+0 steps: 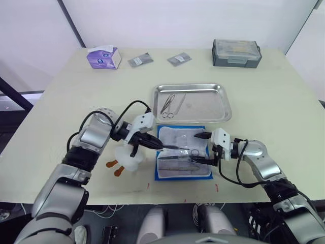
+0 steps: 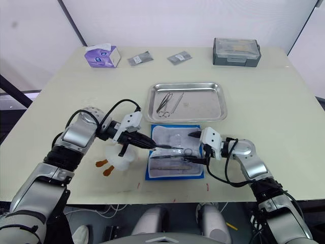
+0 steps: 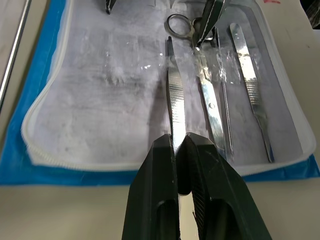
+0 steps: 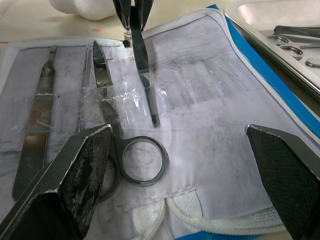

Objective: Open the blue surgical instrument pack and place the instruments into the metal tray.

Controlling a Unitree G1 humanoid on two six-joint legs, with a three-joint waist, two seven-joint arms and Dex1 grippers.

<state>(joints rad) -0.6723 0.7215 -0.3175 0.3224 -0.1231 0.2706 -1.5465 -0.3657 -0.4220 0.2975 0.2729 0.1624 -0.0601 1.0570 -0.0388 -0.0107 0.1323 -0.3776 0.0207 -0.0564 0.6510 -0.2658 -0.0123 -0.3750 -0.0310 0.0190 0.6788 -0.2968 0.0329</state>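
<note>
We see the left claw [image 3: 179,150] clamped on slim tweezers [image 3: 174,95] over the opened blue pack [image 1: 183,158], which lies just before the metal tray [image 1: 223,104]; the right claw [image 4: 180,145] hovers spread wide above scissors [image 4: 130,150].

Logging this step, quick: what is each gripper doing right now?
Left gripper: shut on tweezers, over the open pack.
Right gripper: open, holding nothing, over the scissors.
</note>
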